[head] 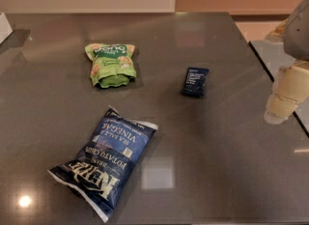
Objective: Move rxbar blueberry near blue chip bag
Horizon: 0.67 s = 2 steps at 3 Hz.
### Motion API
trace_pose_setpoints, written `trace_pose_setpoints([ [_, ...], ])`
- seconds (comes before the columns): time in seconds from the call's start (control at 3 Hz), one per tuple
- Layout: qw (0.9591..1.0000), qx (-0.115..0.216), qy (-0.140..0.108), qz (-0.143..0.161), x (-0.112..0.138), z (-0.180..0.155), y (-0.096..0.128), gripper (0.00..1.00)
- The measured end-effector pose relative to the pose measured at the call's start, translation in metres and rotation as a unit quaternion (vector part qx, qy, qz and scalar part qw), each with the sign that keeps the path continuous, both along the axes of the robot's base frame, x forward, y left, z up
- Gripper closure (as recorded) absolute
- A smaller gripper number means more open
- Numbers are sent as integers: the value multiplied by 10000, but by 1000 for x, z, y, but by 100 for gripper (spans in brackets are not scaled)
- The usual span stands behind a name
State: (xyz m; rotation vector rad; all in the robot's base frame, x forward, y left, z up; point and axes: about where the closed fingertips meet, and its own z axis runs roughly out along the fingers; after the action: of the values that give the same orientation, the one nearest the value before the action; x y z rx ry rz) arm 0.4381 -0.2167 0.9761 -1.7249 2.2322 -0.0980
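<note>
The rxbar blueberry (195,81) is a small flat dark navy wrapper with white text lines, lying on the grey table right of centre. The blue chip bag (105,160) is a large crinkled dark blue Kettle bag with "Sea Salt & Vinegar" lettering, lying at the front left. My gripper (286,98) hangs at the right edge of the view, above the table's right side, well to the right of the rxbar and apart from it. It holds nothing that I can see.
A green snack pouch (111,63) lies at the back left of the grey table (203,171). A white object (4,26) sits at the far left edge. The table's right edge (280,91) runs under the gripper, with another surface beyond it.
</note>
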Motion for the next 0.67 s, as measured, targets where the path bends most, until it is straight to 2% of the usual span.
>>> trace_pose_setpoints([
  [0.33, 10000, 16, -16, -4, 0, 1, 0, 0],
  [0.67, 9992, 394, 57, 20, 16, -1, 7, 0],
])
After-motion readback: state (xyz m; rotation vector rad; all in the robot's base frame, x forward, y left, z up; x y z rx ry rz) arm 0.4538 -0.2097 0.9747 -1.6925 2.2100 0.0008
